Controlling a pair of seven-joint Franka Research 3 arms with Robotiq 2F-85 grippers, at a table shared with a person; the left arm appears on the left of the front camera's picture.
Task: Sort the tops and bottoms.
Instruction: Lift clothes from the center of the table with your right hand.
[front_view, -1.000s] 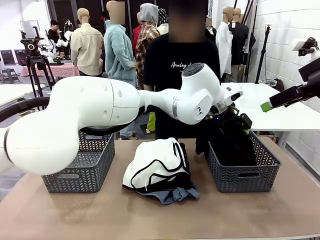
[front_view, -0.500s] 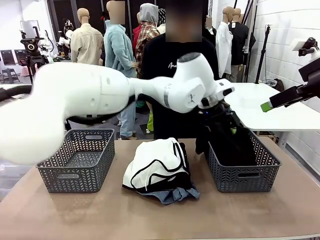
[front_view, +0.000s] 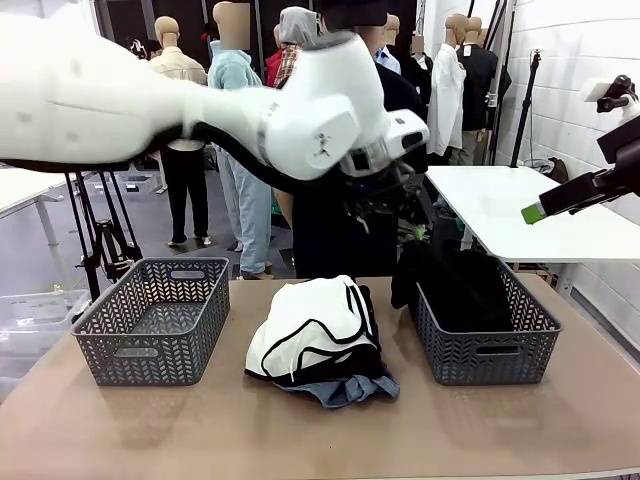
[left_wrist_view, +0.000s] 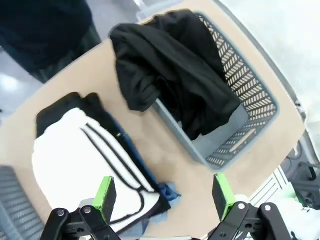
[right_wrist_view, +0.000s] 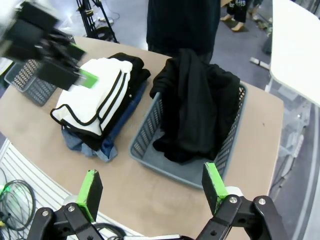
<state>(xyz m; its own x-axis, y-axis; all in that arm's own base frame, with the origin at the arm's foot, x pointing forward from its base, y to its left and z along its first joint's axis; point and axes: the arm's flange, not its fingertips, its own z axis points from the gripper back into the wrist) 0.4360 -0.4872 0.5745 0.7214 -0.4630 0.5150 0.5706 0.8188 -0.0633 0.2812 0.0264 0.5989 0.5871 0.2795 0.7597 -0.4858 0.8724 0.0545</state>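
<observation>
A pile of garments lies mid-table: a white one with black piping (front_view: 310, 328) (left_wrist_view: 75, 165) (right_wrist_view: 95, 95) on top, a black one (front_view: 366, 356) (left_wrist_view: 57, 107) under it, and blue denim (front_view: 345, 390) (right_wrist_view: 107, 147) at the bottom. Another black garment (front_view: 460, 285) (left_wrist_view: 170, 70) (right_wrist_view: 200, 110) lies in the right basket (front_view: 490, 352) (left_wrist_view: 245, 115) (right_wrist_view: 150, 150) and spills over its inner rim. My left gripper (front_view: 400, 222) (left_wrist_view: 163, 197) hangs open and empty high between pile and basket. My right gripper (front_view: 533, 212) (right_wrist_view: 152, 190) stands open, high off the table's right side.
An empty grey basket (front_view: 155, 320) (right_wrist_view: 30, 80) stands at the table's left. A person in a black T-shirt (front_view: 330, 235) stands at the far edge behind the pile. A white table (front_view: 520, 210) is at the back right. Bare tabletop (front_view: 320, 440) runs along the front.
My left arm has risen and swung back to the left, away from the right basket. The black garment stays in that basket. The right arm has not moved.
</observation>
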